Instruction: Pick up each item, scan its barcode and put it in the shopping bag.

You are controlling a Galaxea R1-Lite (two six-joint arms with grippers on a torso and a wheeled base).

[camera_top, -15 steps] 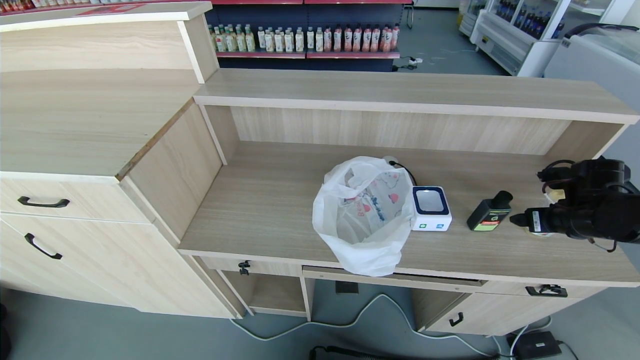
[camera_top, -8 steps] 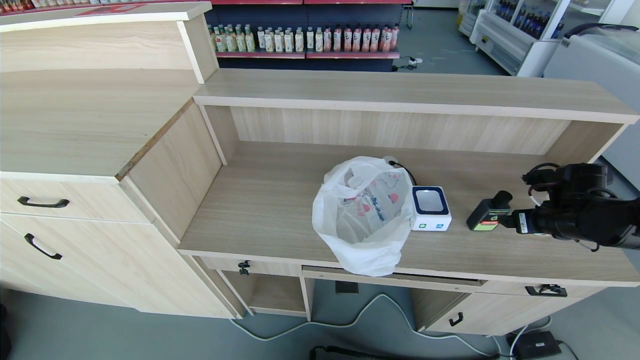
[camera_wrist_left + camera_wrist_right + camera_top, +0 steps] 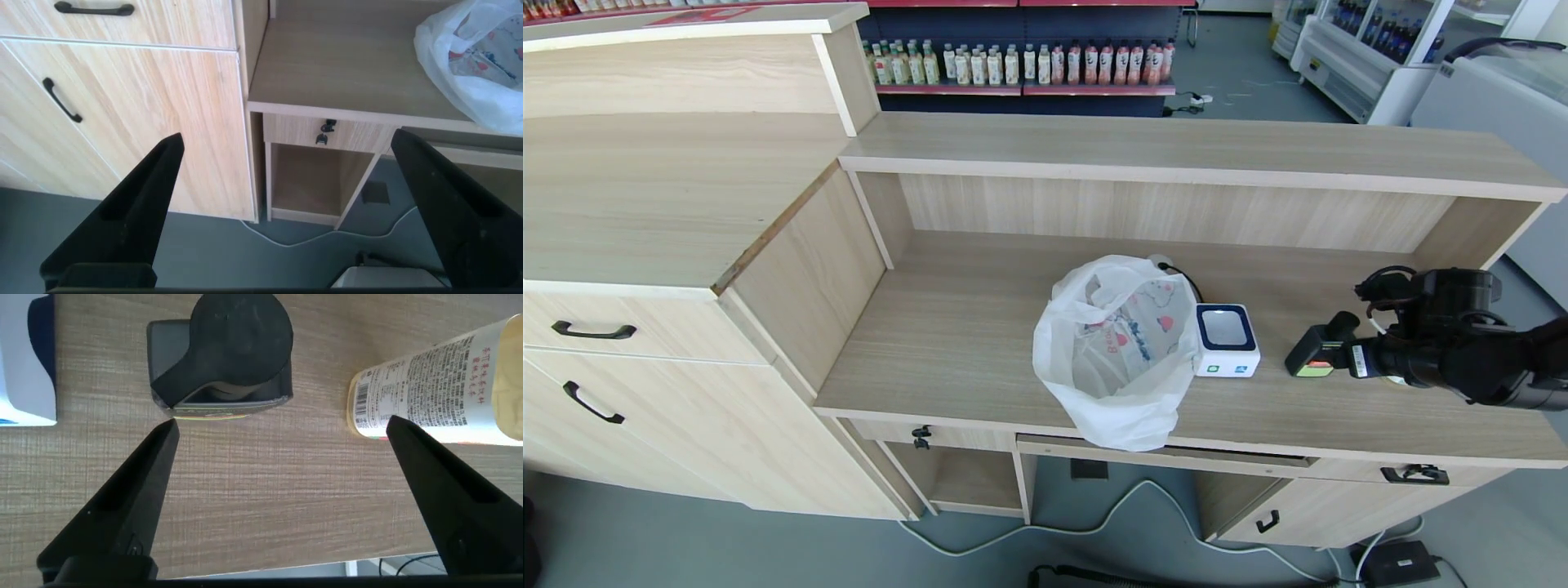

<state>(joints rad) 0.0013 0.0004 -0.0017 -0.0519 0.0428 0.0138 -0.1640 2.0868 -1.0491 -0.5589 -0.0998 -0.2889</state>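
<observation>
Head view: the right gripper (image 3: 1335, 358) sits low over the counter (image 3: 980, 343), its tip right at the black-capped dark bottle (image 3: 1305, 353). Beyond the bottle stands the barcode scanner (image 3: 1227, 339), and past that the open shopping bag (image 3: 1115, 351).

Right wrist view: the right gripper (image 3: 280, 425) has its fingers spread wide with nothing between them. The dark bottle (image 3: 221, 363) lies just ahead, closer to one finger than the other. A pale printed bottle (image 3: 433, 384) lies close by the other finger. The grasp would likely go best if the gripper centres on the dark bottle, straddles its body rather than the cap, stays off the pale bottle and leaves the label uncovered.

Left wrist view: the left gripper (image 3: 286, 139) hangs spread and empty off the counter front, with the shopping bag (image 3: 482, 65) well off to one side.
</observation>
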